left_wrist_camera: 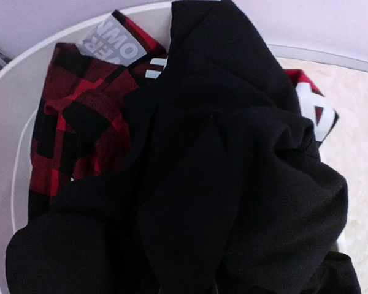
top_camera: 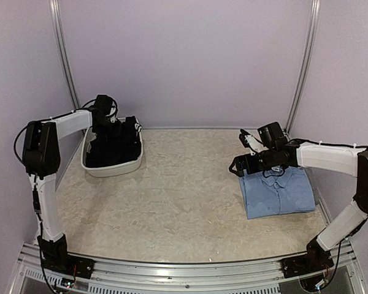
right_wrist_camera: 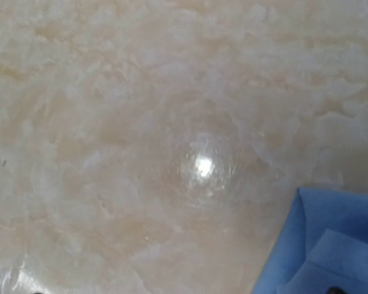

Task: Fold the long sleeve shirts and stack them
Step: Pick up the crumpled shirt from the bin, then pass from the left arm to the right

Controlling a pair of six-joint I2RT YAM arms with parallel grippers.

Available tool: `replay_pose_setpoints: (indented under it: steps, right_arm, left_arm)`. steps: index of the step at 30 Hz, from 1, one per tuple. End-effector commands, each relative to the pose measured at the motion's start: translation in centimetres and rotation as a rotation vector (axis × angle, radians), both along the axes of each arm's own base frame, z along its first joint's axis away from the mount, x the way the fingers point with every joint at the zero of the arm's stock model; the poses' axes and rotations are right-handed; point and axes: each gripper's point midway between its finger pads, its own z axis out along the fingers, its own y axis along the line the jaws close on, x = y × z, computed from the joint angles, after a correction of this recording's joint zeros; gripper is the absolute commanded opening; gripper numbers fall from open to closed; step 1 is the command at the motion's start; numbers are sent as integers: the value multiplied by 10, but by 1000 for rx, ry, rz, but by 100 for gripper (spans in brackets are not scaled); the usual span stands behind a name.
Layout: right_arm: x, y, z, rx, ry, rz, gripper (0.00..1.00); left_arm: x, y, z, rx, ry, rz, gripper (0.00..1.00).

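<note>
The black long sleeve shirt lies crumpled in a white basket at the back left. My left gripper is down in that basket, pressed into the black cloth. Its fingers are hidden by the dark fabric, so whether it grips the shirt does not show. The light blue shirt lies folded flat on the table at the right. My right gripper hovers at the shirt's far left corner, jaws wide apart, with bare table and the shirt's corner under it.
A red and black plaid garment with a grey printed label lies under the black shirt in the basket, whose rim shows in the left wrist view. Pale walls and metal posts enclose the marbled table.
</note>
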Motion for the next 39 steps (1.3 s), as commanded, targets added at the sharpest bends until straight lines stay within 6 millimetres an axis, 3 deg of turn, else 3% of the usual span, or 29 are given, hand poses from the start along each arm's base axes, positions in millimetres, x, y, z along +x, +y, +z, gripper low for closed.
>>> replay_pose_setpoints:
  steps: [1, 6, 12, 18, 22, 27, 29, 31, 39]
  right_arm:
    - [-4, 1, 2, 5, -10, -8, 96]
    - [-4, -8, 9, -18, -37, -37, 96]
    - [1, -30, 29, -92, -90, -116, 97]
    - [9, -56, 57, -78, -139, -207, 98]
    - [7, -71, 82, -17, -186, -244, 98]
    - [-8, -60, 125, 117, -298, -164, 100]
    - [-15, -52, 135, 146, -316, -107, 100]
    - [-24, -42, 144, 179, -324, -36, 100]
    - [-87, -20, 216, 376, -520, 220, 97]
  left_arm:
    - [-11, -22, 109, 27, -224, -10, 12]
    - [-50, -62, 224, -11, -444, -91, 6]
    - [-118, -142, 308, -185, -598, -342, 5]
    - [-214, -227, 393, -398, -768, -645, 5]
    - [-266, -260, 447, -529, -857, -776, 2]
    - [-308, -291, 502, -682, -919, -925, 0]
    - [-309, -297, 510, -723, -928, -928, 0]
    - [-295, -298, 504, -704, -929, -867, 0]
    - [-231, -315, 424, -579, -820, -702, 0]
